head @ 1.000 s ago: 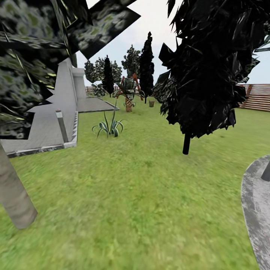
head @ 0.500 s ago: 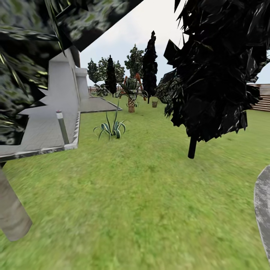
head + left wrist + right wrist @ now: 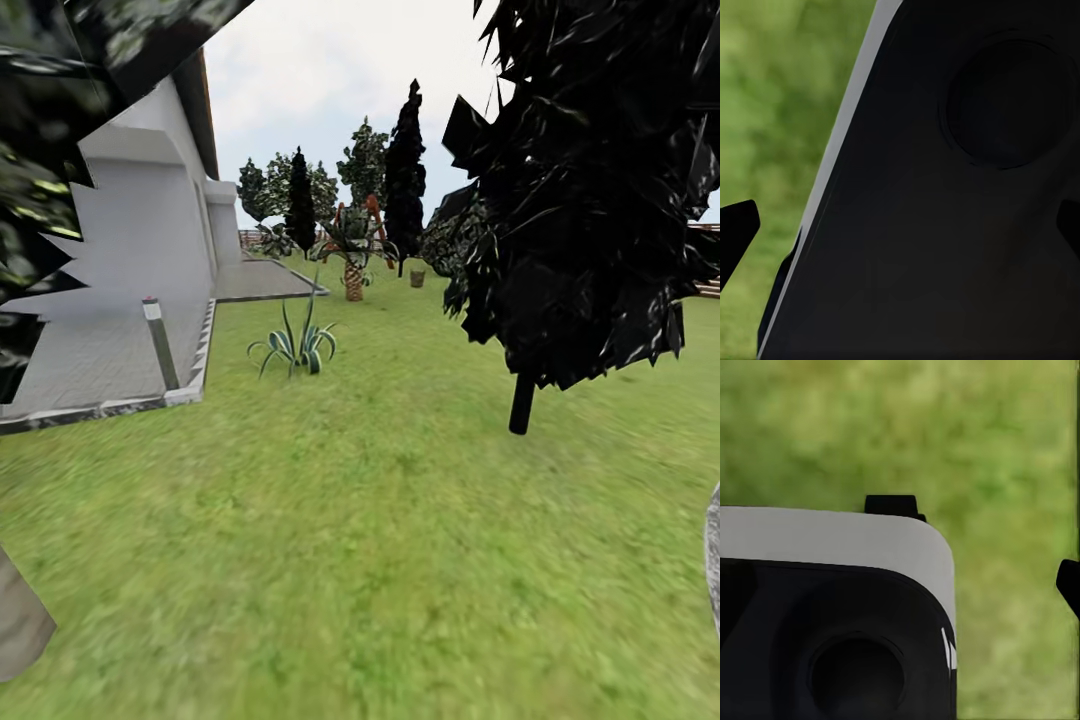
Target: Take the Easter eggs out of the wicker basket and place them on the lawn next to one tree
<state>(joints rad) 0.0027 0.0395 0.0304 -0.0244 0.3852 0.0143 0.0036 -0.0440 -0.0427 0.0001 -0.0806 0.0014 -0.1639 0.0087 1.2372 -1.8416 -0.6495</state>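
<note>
The lawn spreads wide and green ahead in the head view. Far off on it stands a small brown bucket-shaped thing, which looks like the wicker basket. The Easter eggs are out of view. A tree's leaning grey-brown trunk cuts the lower left corner, its blocky leaves above. In the left wrist view, my left gripper is open, dark fingertips at both edges, with my own dark body between them. The right gripper hangs open over grass, holding nothing.
A black cypress-like tree with a thin trunk stands right of centre. A spiky plant, a short palm, a bollard and a raised paved terrace by a white house lie left. Grey paving edges the right.
The whole head view has shifted as the camera moved: the near trunk slid down to the left corner and the grey paving slid off right. Nothing on the lawn moved.
</note>
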